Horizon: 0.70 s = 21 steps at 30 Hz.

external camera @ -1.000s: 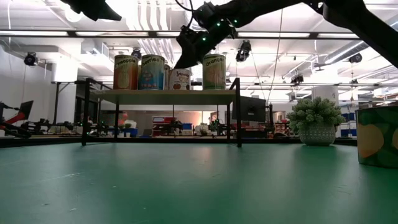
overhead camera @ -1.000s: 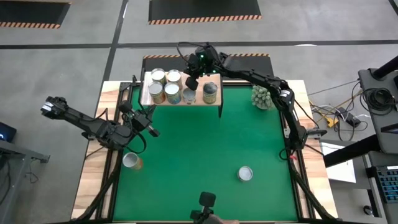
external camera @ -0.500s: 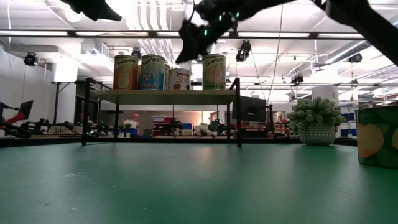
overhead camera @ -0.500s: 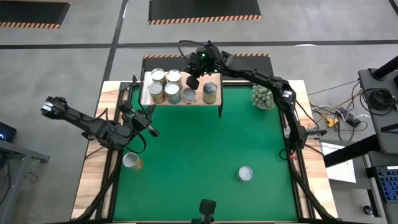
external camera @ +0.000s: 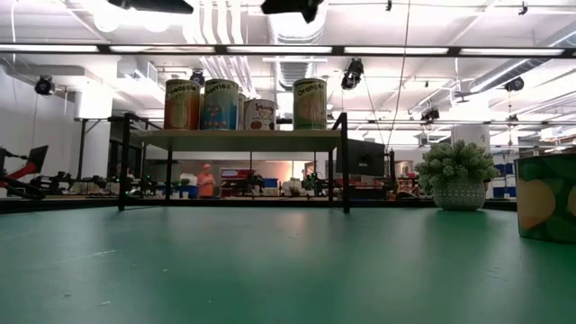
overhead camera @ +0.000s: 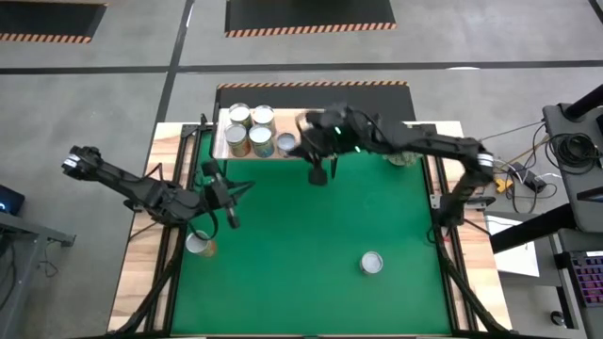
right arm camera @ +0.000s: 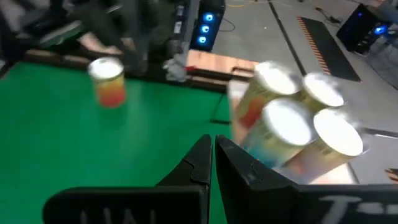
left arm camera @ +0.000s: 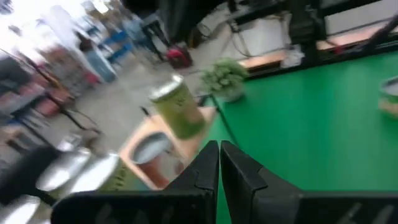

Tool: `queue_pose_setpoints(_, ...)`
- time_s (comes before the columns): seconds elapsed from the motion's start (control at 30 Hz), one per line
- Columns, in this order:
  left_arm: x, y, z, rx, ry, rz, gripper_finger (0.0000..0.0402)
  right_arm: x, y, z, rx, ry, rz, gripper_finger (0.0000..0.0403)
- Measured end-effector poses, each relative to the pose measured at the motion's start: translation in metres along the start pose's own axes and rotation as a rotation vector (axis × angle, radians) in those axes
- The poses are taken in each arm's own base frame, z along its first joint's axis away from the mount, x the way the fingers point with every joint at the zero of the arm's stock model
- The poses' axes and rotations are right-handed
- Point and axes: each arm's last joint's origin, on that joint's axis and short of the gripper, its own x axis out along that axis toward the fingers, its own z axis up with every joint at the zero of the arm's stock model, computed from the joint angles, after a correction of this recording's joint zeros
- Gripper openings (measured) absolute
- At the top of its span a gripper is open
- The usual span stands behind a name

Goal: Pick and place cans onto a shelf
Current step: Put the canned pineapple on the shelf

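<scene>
the right end effector point(right arm camera: 212, 163) hangs with its two dark fingers point(right arm camera: 194, 165) pressed together over the green surface point(right arm camera: 74, 149). a cluster of silver-topped cans point(right arm camera: 292, 134) stands close ahead; one orange-labelled can point(right arm camera: 107, 81) stands well apart.

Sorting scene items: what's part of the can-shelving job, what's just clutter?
Job:
- shelf with cans on it
- loose can on the mat
- loose can at the mat's left edge
- left gripper, shut, empty
- right gripper, shut, empty, by the shelf

Lying about:
- potted plant
</scene>
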Motion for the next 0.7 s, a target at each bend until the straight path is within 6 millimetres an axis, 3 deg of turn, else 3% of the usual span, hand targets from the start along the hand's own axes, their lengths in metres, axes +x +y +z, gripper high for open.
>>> queue_pose_setpoints(0.17, -0.004, 0.002, 0.007, -0.160, 0.159, -0.129, 0.0000, -0.008, 0.046, -0.033, -0.047, 0.029, -0.007, 0.0009)
queue_pose_setpoints(0.3, -0.005, -0.003, 0.005, -0.370, 0.377, -0.186, 0.0000, -0.018, 0.068, -0.057, -0.096, 0.023, 0.019, 0.0009)
queue_pose_setpoints(0.5, 0.001, -0.029, -0.019, -0.587, 0.825, -0.258, 0.0000, -0.024, 0.078, -0.086, -0.124, -0.049, 0.011, 0.0009)
queue_pose_setpoints(0.6, 0.000, -0.037, -0.029, -0.693, 1.112, -0.199, 0.0000, -0.026, 0.078, -0.093, -0.153, -0.109, -0.012, 0.0009)
queue_pose_setpoints(0.7, -0.007, -0.043, -0.037, -0.691, 1.359, -0.092, 0.0000, -0.025, 0.079, -0.097, -0.186, -0.156, -0.027, 0.0009)
